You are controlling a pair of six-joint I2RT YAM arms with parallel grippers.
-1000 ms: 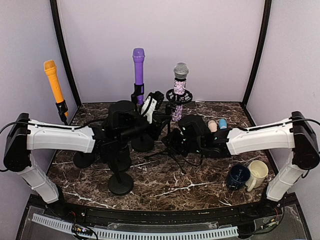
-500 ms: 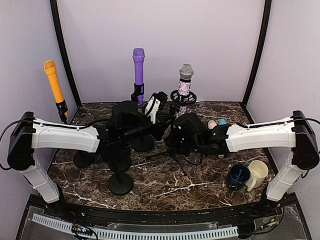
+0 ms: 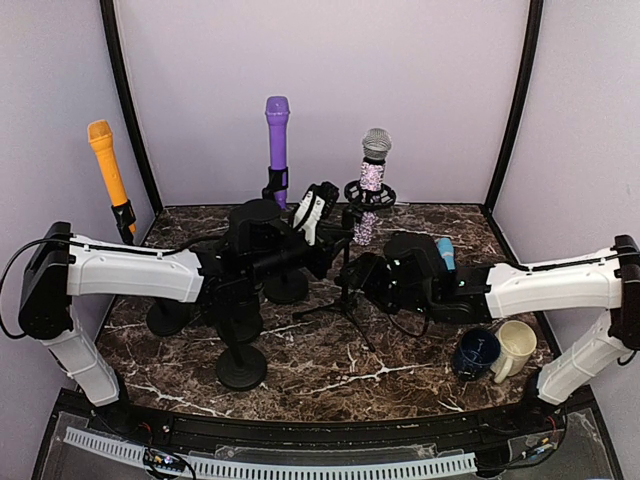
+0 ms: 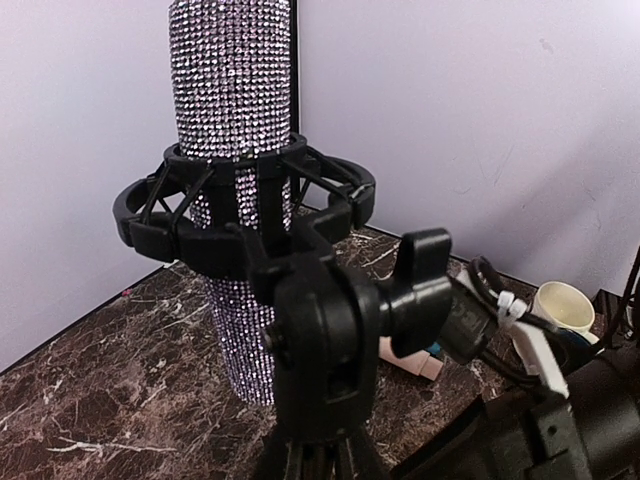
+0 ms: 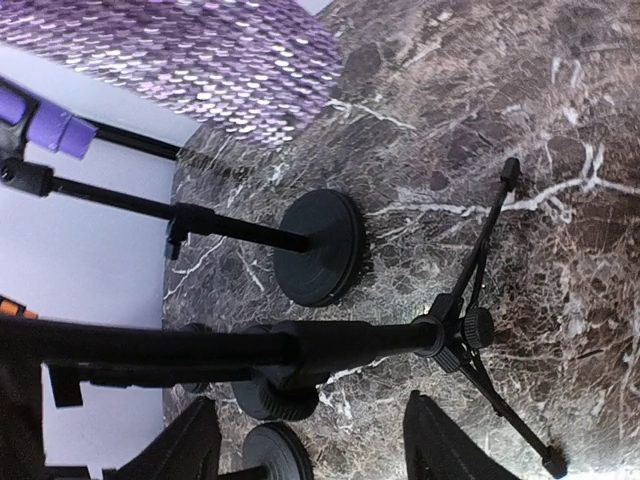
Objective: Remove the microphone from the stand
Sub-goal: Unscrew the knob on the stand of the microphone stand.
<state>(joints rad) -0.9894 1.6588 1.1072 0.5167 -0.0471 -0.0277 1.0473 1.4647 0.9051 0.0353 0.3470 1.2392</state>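
My top camera sits high behind my bases, looking forward and down across the marble table (image 3: 330, 375) from well back. My left wrist camera looks nearly level, very close on the glitter microphone (image 4: 235, 90) and shock mount (image 4: 150, 210) straight ahead. My right wrist camera looks down past my right fingers (image 5: 190, 445), with the tripod stand (image 5: 470, 330) just beyond them. All three views share that stand.

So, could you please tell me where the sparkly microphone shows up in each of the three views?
Top external: sparkly microphone upright at centre back, right of the purple microphone.
Left wrist: fills the upper left, standing through its shock mount.
Right wrist: only its lower end, top left corner.
Shared landmark: the tripod stand beneath it.
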